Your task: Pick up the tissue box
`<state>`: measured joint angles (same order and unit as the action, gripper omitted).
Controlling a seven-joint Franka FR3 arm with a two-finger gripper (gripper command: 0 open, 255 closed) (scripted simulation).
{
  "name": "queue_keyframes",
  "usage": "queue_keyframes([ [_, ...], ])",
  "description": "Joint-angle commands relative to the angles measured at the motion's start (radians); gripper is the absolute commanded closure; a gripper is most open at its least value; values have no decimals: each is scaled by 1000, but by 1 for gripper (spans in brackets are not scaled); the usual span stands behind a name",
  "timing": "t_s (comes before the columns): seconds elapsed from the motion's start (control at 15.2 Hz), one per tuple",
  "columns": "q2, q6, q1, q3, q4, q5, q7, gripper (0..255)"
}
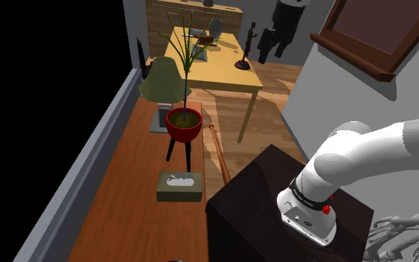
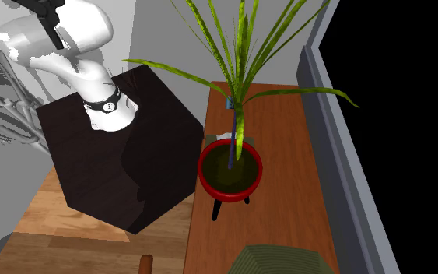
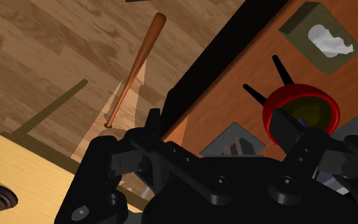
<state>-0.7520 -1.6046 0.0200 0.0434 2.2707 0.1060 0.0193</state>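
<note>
Wooden worktop [image 1: 126, 201] - the tissue box [image 3: 320, 28] lies well beyond my gripper [image 3: 220, 127], fingers apart; probably light and crushable, so I'd clasp its long sides gently.

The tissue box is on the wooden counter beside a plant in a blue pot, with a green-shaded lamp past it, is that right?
Not quite. The pot is red, not blue; the shoulder view shows it. The tissue box does sit on the wooden counter beside it, with the green-shaded lamp past it.
</note>
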Motion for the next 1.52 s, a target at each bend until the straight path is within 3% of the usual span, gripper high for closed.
queue_keyframes([
  [0.0,0,0,0,0,0,0,0,0],
  [0.86,214,-216,-105,-257,119,36,138,0],
  [1.45,461,-345,-152,-429,125,132,279,0],
])
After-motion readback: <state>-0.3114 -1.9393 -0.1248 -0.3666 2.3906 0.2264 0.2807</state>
